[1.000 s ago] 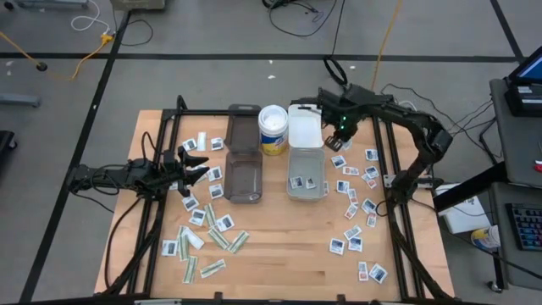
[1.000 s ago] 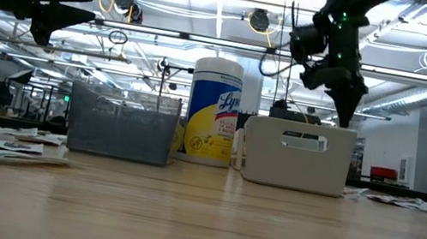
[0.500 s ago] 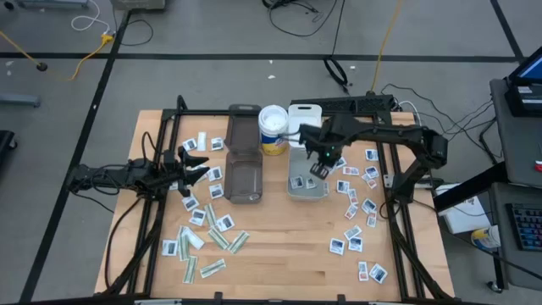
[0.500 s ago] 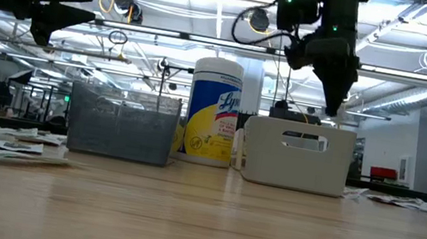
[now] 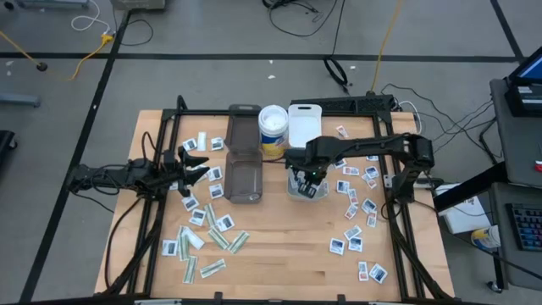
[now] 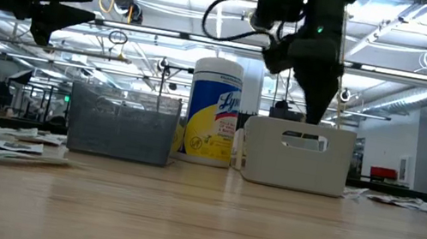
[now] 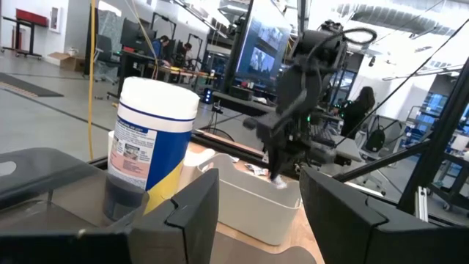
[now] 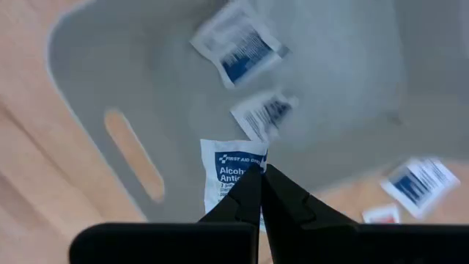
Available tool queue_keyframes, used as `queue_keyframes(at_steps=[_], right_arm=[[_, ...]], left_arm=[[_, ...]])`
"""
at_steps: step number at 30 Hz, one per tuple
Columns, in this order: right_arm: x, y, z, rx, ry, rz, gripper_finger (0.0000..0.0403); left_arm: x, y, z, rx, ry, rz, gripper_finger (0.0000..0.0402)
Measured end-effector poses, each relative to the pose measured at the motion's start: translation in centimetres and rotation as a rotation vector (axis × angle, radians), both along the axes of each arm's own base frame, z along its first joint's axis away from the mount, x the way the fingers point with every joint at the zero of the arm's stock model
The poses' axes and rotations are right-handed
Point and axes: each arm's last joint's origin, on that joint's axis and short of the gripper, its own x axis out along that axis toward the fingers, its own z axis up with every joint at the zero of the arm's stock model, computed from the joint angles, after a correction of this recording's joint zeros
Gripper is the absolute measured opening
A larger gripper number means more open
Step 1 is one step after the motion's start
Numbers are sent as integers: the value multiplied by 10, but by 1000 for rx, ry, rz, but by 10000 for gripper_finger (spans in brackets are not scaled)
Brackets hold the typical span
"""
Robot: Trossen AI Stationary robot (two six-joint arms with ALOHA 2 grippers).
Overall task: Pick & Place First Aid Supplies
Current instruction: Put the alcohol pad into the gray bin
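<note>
Pinching a white packet (image 8: 233, 174) over the white bin (image 8: 88, 73), right claw (image 8: 260, 192), packet's lower edge hidden by fingers

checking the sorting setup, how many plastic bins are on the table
2. The smoky bin sits on the left; the white bin stands just to its right, below the right hand, which holds a packet. None seems hidden.

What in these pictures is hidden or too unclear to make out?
- High view: the right gripper covers part of the white bin, hiding how many packets lie inside.
- Low view: the white bin's wall hides its contents.
- Right wrist view: the fingers cover the lower edge of the held alcohol packet; the other packets' print is blurred.
- High view: print on the scattered packets is too small.
</note>
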Motion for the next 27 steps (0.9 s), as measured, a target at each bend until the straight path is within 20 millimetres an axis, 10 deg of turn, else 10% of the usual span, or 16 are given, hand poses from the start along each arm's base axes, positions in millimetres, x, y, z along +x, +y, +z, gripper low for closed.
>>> queue_keyframes(at_steps=[19,27], right_arm=[[32,-4,-58,-24,18,95,4],[35,-5,-58,-32,-10,92,78]], left_arm=[[0,0,0,0,0,0,196],[0,0,0,0,0,0,196]])
